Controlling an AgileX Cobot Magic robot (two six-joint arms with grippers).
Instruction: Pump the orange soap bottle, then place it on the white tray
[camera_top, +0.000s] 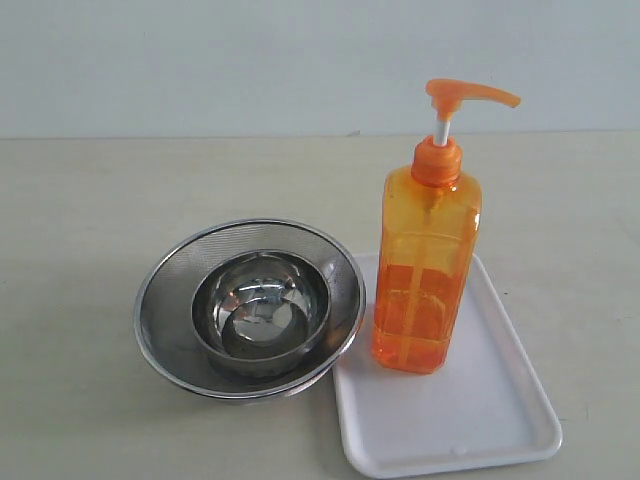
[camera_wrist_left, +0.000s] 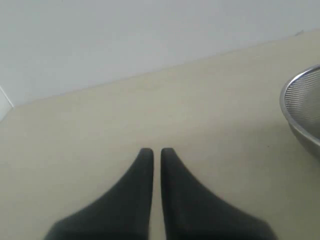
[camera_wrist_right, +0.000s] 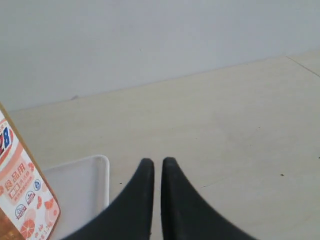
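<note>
With the orange soap bottle upright on the white tray, at its 11 o'clock corner, and the left gripper and right gripper both pressed together and empty, placing looks done, so the next move calls only for keeping clear.

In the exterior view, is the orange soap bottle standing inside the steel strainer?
No, the orange soap bottle stands upright on the white tray, beside the strainer.

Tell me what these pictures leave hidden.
- Tall translucent orange soap bottle: label faces away in the exterior view; right wrist view's edge cuts it off.
- Flat white plastic tray: one corner hidden by the round steel mesh strainer, exterior view.
- Arms: absent from the exterior view; wrist views show only left tool, right tool.
</note>
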